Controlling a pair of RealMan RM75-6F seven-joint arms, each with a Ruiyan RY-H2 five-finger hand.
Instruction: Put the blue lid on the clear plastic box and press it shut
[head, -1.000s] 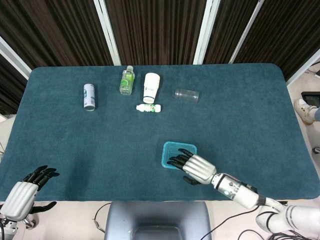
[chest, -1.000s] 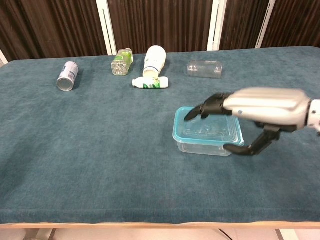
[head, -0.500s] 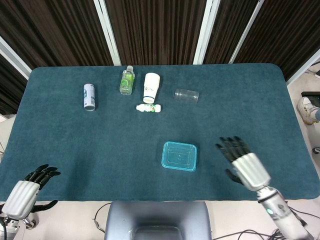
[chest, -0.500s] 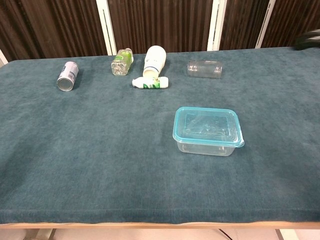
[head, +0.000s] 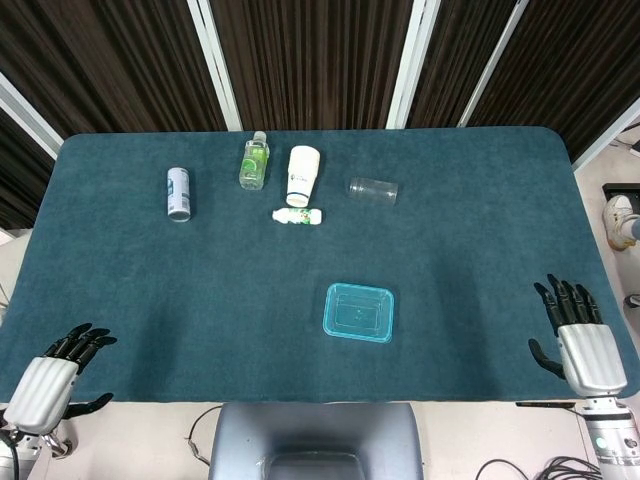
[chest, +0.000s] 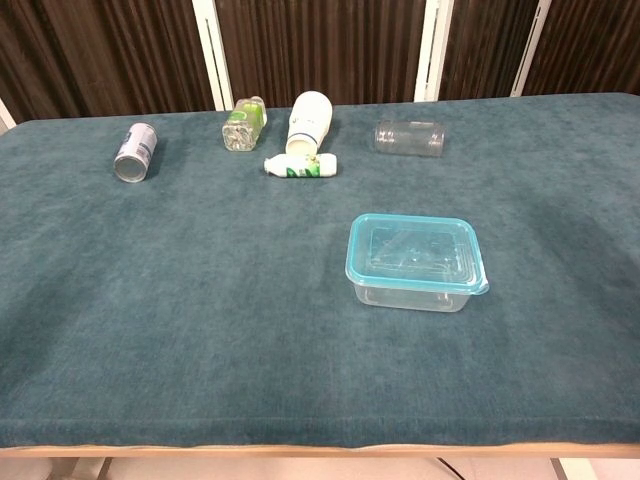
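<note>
Nearby, the left hand (head: 45, 384) and right hand (head: 582, 343) sat at the table's (head: 480, 250) near corners, fingers spread, holding nothing. Between them and farther in stood the clear plastic box (chest: 416, 264), the blue lid (chest: 412, 252) seated on it. Beyond lay a can (head: 178, 193), green bottle (head: 254, 161), white cup (head: 302, 175), small bottle (head: 298, 215) and clear jar (head: 373, 189)

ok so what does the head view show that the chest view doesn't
Only the head view shows the left robot hand and right robot hand, both empty at the table's near corners. Only the chest view shows the clear plastic box walls under the blue lid. Both show the lid on the box, plus the can, bottles and clear jar lying at the back.
</note>
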